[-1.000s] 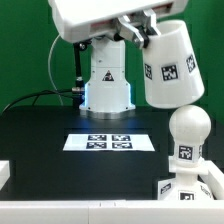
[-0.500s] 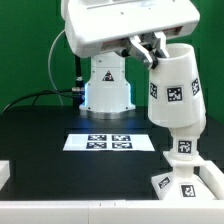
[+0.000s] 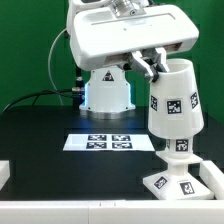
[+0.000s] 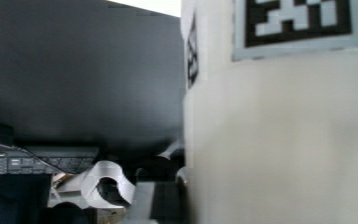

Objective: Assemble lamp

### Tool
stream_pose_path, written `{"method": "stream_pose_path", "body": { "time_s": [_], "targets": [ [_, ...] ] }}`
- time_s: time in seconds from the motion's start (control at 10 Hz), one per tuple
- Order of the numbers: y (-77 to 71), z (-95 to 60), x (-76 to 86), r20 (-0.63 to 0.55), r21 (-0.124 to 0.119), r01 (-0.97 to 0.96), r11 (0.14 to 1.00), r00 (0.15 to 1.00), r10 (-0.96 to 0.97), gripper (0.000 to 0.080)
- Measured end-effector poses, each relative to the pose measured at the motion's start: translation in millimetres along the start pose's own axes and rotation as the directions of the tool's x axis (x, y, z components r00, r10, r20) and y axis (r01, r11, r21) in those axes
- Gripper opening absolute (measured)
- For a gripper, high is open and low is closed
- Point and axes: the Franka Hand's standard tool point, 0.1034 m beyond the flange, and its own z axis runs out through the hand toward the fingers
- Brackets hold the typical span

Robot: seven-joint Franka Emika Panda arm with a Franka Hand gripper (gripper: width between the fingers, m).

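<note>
In the exterior view my gripper (image 3: pixel 157 64) is shut on the upper rim of the white tapered shade (image 3: pixel 172 98), which carries square tags. The shade hangs upright over the bulb and hides its round head. Only the bulb's tagged neck (image 3: pixel 181 146) shows below the shade's lower edge. The bulb stands on the flat square base (image 3: pixel 178 183) at the front of the exterior view's right. In the wrist view the shade's wall (image 4: pixel 282 130) fills one side, with a tag (image 4: pixel 309 25) on it. One grey-and-black finger (image 4: pixel 101 186) shows beside it.
The marker board (image 3: pixel 108 141) lies on the black table in the middle. The arm's white pedestal (image 3: pixel 107 88) stands behind it. A white edge piece (image 3: pixel 4 172) shows at the exterior view's left. A green wall closes the back.
The gripper has carried the shade down and toward the exterior view's right, over the bulb. The bulb's round head, visible before, is now covered by the shade.
</note>
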Motion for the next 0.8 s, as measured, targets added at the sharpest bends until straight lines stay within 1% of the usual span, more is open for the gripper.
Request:
{"method": "stream_pose_path", "body": {
  "time_s": [0.1, 0.2, 0.4, 0.5, 0.8],
  "targets": [
    [0.1, 0.0, -0.1, 0.0, 0.0, 0.0, 1.0, 1.0, 0.0, 0.0047],
    [2.5, -0.9, -2.2, 0.0, -0.027, 0.014, 1.0, 1.0, -0.014, 0.0047],
    [3.1, 6.9, -13.4, 0.013, -0.019, 0.003, 1.0, 1.0, -0.002, 0.0047],
    [1.0, 10.1, -16.7, 0.022, -0.017, 0.007, 1.0, 1.0, -0.006, 0.0047],
    [1.5, 10.4, -18.0, 0.025, -0.017, 0.008, 1.0, 1.0, -0.007, 0.0071]
  ]
}}
